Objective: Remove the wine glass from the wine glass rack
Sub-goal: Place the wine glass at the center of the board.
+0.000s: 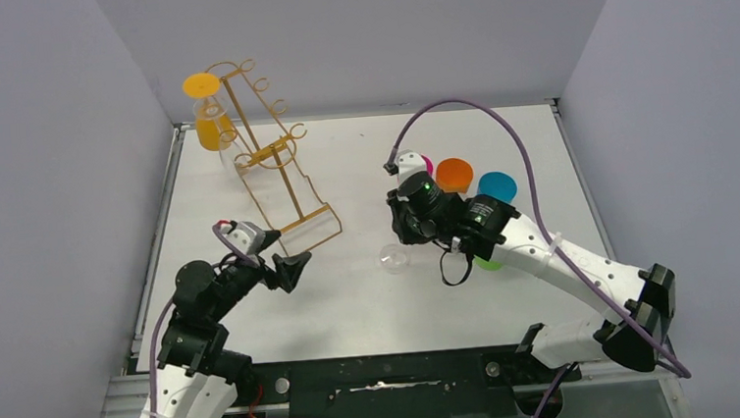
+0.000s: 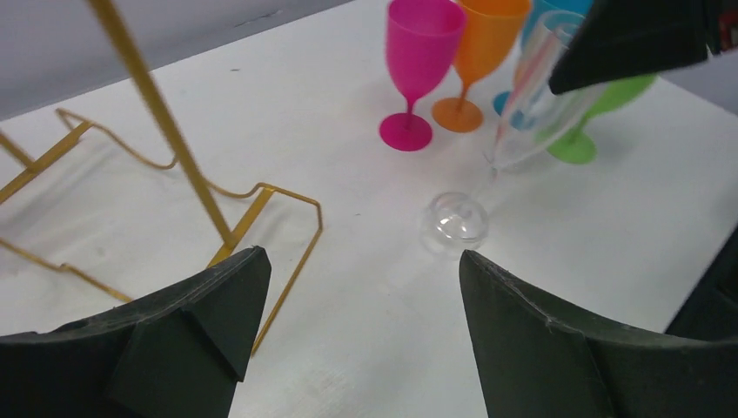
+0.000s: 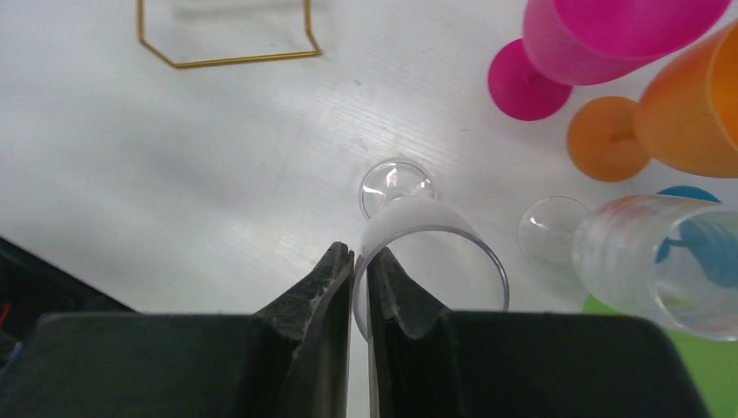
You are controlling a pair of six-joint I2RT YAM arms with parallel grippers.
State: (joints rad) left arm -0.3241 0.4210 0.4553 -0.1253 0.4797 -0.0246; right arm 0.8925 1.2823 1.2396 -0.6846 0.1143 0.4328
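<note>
Wine glass [image 3: 409, 231], clear, off the wine glass rack [image 1: 269, 157] and held near the middle of the bench [image 1: 372, 150]. Its long axis is tilted. The round foot is lowest and points toward the near-left, and the stem and bowl slant up and to the right to the open rim. The foot is at the bench surface or just above it; the views do not show whether it touches.

Right claw [image 3: 358, 257] is clenched on the rim of the bowl, one finger inside and one outside, so the glass hangs below and ahead of the fingertips with its foot farthest from them.

Left claw [image 2: 363, 261] is released. Its fingers are spread wide with nothing between them, and it sits near the rack's rectangular wire base, well apart from the clear glass.

The rack stands in the left half of the bench. A yellow glass [image 1: 208, 122] hangs foot-up from its top, over the far-left corner.

Pink glass [image 2: 422, 52], orange glass [image 2: 487, 43], blue glass [image 1: 497, 186] and green glass [image 2: 600, 113] stand upright in the right half of the bench, close behind the right claw. A second clear glass [image 3: 648, 261] is just beside the held one.
</note>
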